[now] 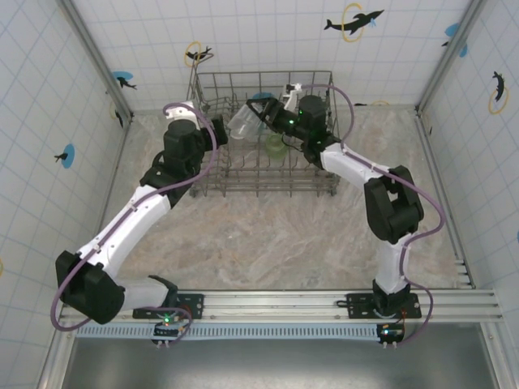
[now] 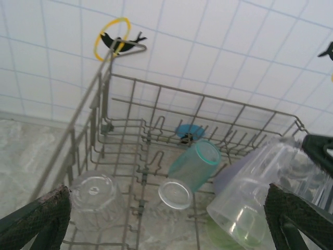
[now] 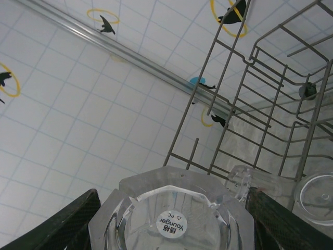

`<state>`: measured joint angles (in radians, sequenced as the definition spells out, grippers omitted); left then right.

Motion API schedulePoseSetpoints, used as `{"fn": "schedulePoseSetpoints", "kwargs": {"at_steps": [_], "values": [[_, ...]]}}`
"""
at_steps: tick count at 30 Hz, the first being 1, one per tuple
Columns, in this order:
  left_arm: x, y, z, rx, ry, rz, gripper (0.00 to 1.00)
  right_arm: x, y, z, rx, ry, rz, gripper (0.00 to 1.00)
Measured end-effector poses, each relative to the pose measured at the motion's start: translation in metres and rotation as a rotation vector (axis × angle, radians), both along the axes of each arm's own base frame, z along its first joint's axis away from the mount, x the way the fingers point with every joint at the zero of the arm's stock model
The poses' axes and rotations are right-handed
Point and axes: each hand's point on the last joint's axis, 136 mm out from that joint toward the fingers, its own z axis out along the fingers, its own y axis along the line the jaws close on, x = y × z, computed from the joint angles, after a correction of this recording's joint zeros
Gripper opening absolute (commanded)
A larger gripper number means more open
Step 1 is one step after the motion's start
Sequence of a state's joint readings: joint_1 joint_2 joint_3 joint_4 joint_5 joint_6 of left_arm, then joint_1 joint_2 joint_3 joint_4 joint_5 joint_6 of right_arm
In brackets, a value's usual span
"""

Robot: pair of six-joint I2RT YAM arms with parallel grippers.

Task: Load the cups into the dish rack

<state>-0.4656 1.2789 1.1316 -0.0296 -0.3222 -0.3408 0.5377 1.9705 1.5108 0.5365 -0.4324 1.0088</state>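
Observation:
The grey wire dish rack (image 1: 212,182) stands at the back of the table. My right gripper (image 3: 171,208) is shut on a clear cup (image 3: 171,221), held tilted above the rack's middle (image 1: 242,121), base toward the wrist camera. My left gripper (image 2: 166,203) hangs open over the rack's left part (image 1: 220,130), nothing between its fingers (image 2: 39,219). Inside the rack are a teal cup (image 2: 195,164) lying tilted, two upside-down clear cups (image 2: 93,195) (image 2: 176,195), a lavender cup (image 2: 229,174) and a light green cup (image 1: 276,146). The amber-brown cup is out of view.
Tiled walls (image 1: 49,121) close in the table on three sides, close behind the rack. Marbled tabletop (image 1: 268,243) stretches in front of the rack to the rail (image 1: 324,300) that carries both arm bases. The rack's tall grid sides (image 3: 244,104) stand below both grippers.

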Motion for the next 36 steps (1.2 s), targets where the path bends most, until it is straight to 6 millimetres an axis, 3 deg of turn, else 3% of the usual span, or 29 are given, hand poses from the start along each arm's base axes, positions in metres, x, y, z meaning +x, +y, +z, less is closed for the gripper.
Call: {"fn": "schedulePoseSetpoints", "kwargs": {"at_steps": [9, 21, 28, 32, 36], "values": [[0.017, 0.064, -0.004, -0.004, 0.035, 0.181, 0.97, -0.008, 0.044, -0.020, -0.203, -0.155, 0.095, 0.13], [0.030, 0.090, -0.025, 0.024, 0.091, 0.268, 0.97, -0.017, 0.112, -0.041, -0.396, -0.390, 0.235, 0.15], [0.032, 0.110, -0.025, 0.010, 0.097, 0.319, 0.98, -0.027, 0.128, -0.081, -0.482, -0.443, 0.306, 0.15], [0.031, 0.112, -0.026, 0.032, 0.100, 0.317, 0.97, -0.032, 0.135, -0.102, -0.519, -0.468, 0.342, 0.15], [0.028, 0.113, -0.034, 0.038, 0.103, 0.315, 0.98, -0.037, 0.145, -0.109, -0.535, -0.515, 0.368, 0.14]]}}
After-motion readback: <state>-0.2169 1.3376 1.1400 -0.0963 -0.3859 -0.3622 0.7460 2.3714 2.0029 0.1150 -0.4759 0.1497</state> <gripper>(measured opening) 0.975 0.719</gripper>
